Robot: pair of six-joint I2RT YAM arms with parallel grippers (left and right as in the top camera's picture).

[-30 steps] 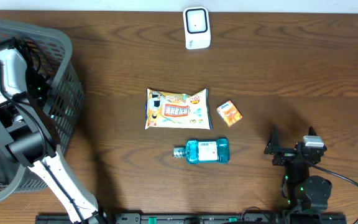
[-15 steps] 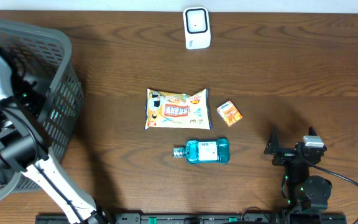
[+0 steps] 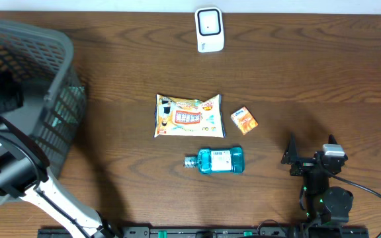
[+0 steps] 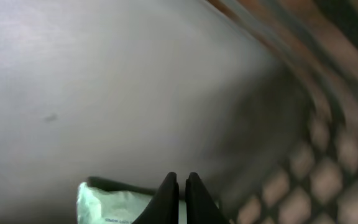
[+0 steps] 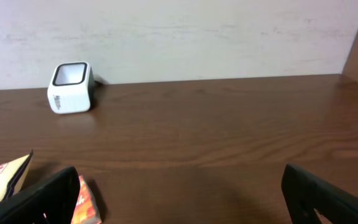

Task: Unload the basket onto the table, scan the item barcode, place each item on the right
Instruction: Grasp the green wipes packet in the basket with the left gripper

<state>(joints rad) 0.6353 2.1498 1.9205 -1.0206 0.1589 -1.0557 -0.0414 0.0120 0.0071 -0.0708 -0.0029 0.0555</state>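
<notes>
1. Change since the earlier frames: the left arm has swung further left over the basket. Its white upper link has moved to the left edge of the overhead view, and the left tool has closed from partly open to shut.
2. Left tool state: the fingers stand pressed together with only a hairline gap, low inside the basket above its grey floor.
3. Item position: a pale green-and-white packet lies on the basket floor, just left of and behind the fingertips, at the bottom edge of the left wrist view. The view is blurred, so it cannot be told whether the fingertips pinch the packet's edge or only touch it.
4. Right tool state: the fingers are spread wide and hold nothing. The tool is held raised at the near right of the worktop and faces the far edge.
5. Worktop centre: a snack bag lies flat, with a small orange box just to its right and a blue bottle on its side just nearer the robot.
6. Scanner: white, at the far edge of the worktop, well apart from both tools and from the basket.
</notes>
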